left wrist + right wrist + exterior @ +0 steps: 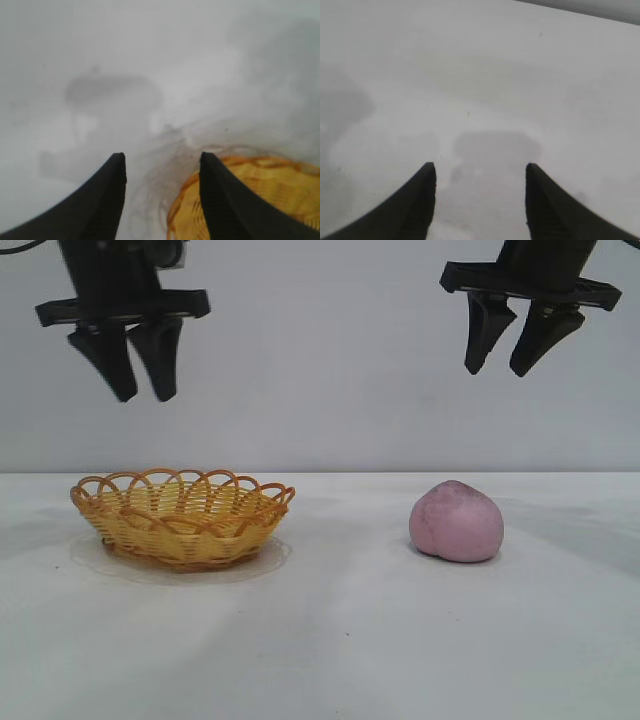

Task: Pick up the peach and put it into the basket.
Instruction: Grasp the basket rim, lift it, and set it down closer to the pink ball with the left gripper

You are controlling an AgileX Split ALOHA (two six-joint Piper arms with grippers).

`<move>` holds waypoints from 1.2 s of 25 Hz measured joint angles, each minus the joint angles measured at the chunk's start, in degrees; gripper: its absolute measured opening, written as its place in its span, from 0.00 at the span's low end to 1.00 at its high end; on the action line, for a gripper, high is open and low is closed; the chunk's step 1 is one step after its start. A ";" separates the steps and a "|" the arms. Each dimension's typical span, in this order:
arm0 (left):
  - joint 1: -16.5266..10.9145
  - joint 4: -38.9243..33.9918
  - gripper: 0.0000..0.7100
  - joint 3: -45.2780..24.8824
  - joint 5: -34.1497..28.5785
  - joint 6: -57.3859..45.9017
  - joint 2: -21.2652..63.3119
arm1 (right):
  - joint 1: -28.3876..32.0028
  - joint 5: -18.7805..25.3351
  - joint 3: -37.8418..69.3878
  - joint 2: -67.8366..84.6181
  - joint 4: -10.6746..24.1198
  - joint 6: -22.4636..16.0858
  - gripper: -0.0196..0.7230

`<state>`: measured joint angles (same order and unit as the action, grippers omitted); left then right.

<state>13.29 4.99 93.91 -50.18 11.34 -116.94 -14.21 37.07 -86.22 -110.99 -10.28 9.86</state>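
- While nothing is being held, the left gripper [140, 380] is hanging slightly parted above the yellow-orange woven wicker basket [183, 517].
- The matte, dusty pink rounded peach [456, 522] is sitting right of it, probably firm; grasping its widest flanks seems best.
- The right gripper [515, 355] is hovering open overhead.

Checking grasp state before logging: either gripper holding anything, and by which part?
Nothing is held. Left gripper and right gripper both hang open in the air; the matte pink rounded peach sits untouched on the table.
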 joint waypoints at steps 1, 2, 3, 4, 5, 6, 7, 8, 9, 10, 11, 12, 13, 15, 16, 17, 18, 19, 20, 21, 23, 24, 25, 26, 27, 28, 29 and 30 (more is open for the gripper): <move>-0.58 0.80 0.46 0.03 -1.50 2.87 -0.61 | 0.00 0.09 0.00 0.00 0.00 0.00 0.54; -1.25 1.89 0.46 0.14 -3.17 5.06 -1.32 | 0.00 0.09 0.00 0.00 0.00 0.00 0.54; -1.77 3.19 0.46 0.14 -4.81 7.32 -2.10 | 0.00 0.09 0.00 0.00 0.00 0.00 0.54; -2.27 4.67 0.46 0.14 -6.35 9.38 -2.78 | 0.00 0.09 0.00 0.00 0.00 0.00 0.54; -2.58 5.94 0.46 0.14 -7.57 10.99 -3.71 | 0.00 0.09 0.00 0.00 -0.10 0.00 0.54; -2.86 7.11 0.46 0.16 -8.63 12.48 -4.68 | 0.00 0.09 0.00 0.00 -0.10 0.00 0.54; -2.99 7.88 0.46 0.16 -9.36 13.41 -5.51 | 0.00 0.09 0.00 0.00 -0.10 0.00 0.54; -2.99 8.27 0.46 0.16 -9.65 14.05 -6.52 | 0.00 0.09 0.00 0.00 -0.10 0.00 0.54; -2.99 8.84 0.46 0.16 -9.74 14.31 -7.53 | 0.00 0.09 0.00 0.00 -0.10 0.00 0.54; -2.99 9.25 0.46 0.26 -9.77 14.54 -8.51 | 0.00 0.09 0.00 0.00 -0.10 0.00 0.54; -2.99 9.65 0.46 0.26 -9.87 14.67 -9.32 | 0.00 0.13 0.00 0.00 -0.10 0.00 0.54; -2.99 10.22 0.39 0.26 -9.90 14.79 -10.23 | 0.00 0.13 0.00 0.00 -0.10 0.00 0.54; -2.99 11.01 0.32 0.26 -10.00 14.87 -10.96 | 0.00 0.13 0.00 0.00 -0.10 0.00 0.54; -2.99 12.53 0.12 0.38 -10.40 14.87 -11.25 | 0.00 0.27 0.00 0.00 -0.10 0.00 0.54; -2.99 13.40 0.09 0.52 -10.40 14.87 -11.25 | 0.00 0.36 0.00 0.00 -0.10 0.00 0.54; -3.10 14.21 0.09 0.52 -10.40 14.87 -11.25 | 0.00 0.48 0.00 0.00 -0.10 0.00 0.54; -3.22 15.72 0.09 0.41 -10.52 14.87 -11.13 | 0.00 0.58 0.00 0.00 -0.10 0.00 0.54; -3.48 17.55 0.09 -0.09 -10.66 14.87 -10.82 | 0.00 0.66 0.00 0.00 -0.10 0.00 0.54; -3.73 19.89 0.00 -0.92 -10.34 14.87 -9.82 | 0.00 0.82 0.00 0.00 -0.10 0.00 0.54; -3.87 22.01 0.00 -2.50 -9.18 14.71 -8.70 | 0.00 1.16 0.00 0.00 0.01 0.13 0.54; -3.87 24.99 0.00 -7.64 -4.80 13.76 -4.65 | 0.00 1.85 0.00 0.00 0.12 0.31 0.54; -3.87 26.76 0.00 -10.47 -2.23 13.29 -2.18 | 0.00 2.01 0.00 0.00 0.24 0.44 0.54; -3.87 29.31 0.00 -14.16 -0.09 13.19 -0.06 | 0.00 2.26 0.00 0.00 0.22 0.68 0.54; -3.87 32.00 0.00 -18.05 1.44 13.87 2.38 | 0.00 2.39 0.00 0.00 0.36 0.84 0.54; -3.73 35.36 0.00 -21.30 3.27 14.30 4.60 | 0.00 2.51 0.00 0.00 0.35 1.05 0.54; -3.07 38.77 0.00 -25.10 5.59 14.52 6.24 | 0.00 2.51 0.00 0.00 0.35 1.07 0.54; -2.14 42.10 0.00 -28.71 8.18 14.83 7.92 | 0.00 2.63 0.00 0.00 0.24 1.19 0.54; -1.25 44.74 0.00 -31.96 10.33 15.23 9.17 | 0.00 2.76 0.00 0.00 0.02 1.32 0.54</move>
<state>12.04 49.73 61.95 -39.85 26.57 -107.77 -14.21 39.83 -86.22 -110.99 -10.26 11.19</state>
